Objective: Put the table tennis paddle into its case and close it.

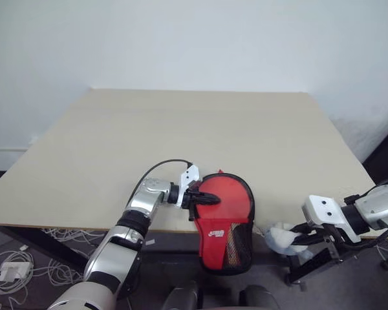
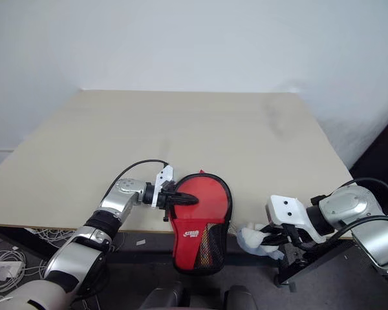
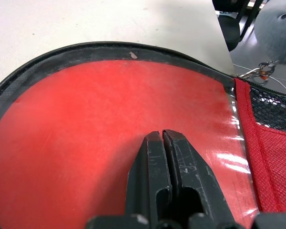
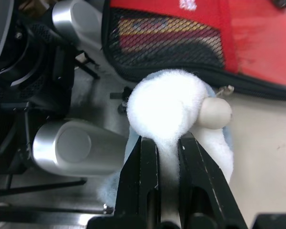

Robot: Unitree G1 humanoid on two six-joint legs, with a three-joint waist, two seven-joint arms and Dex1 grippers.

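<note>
Paddle-shaped soft zip case (image 1: pixel 224 219) w/ black trim, clear/red side up, black mesh at narrow end, lies at near edge of pale wooden counter (image 1: pixel 200 135), narrow end overhanging. Red shows through clear panel; can't tell if paddle's inside. Left gripper (image 1: pixel 210 199): jaws pressed together, tips on case's red round part. Right gripper (image 2: pixel 266 241): off counter's near edge, right of case, jaws pinching small blue-and-white plush toy, close to case's mesh end.

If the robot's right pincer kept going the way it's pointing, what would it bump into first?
Probably the case. The right pincer, shut on a small blue-and-white plush toy, points left toward the case's black mesh end hanging over the table edge. Depth is hard to judge, so it might pass underneath.
</note>
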